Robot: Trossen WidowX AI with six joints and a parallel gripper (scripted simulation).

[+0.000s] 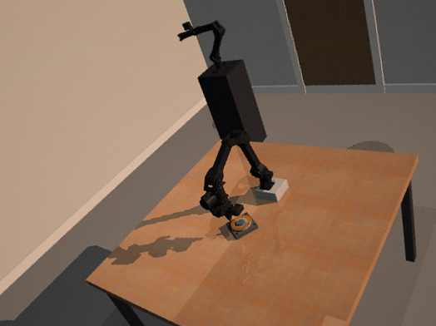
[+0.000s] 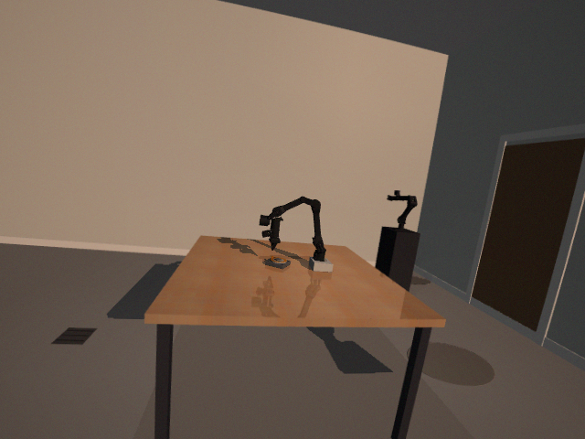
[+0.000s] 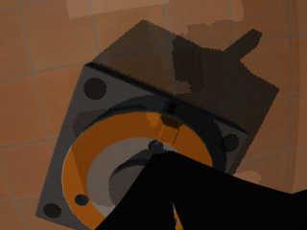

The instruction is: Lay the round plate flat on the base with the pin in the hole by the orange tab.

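From the wrist view the gripper is pinched shut on nothing, hanging just above the round plate, which sits on the grey base around the post, so this looks like the nudge-it-round step. The orange tab points toward the base's far edge with a dark hole right beside it; being round, the plate has no real long axis. Whether the pin's in can't be told, so next is probably checking and backing off.
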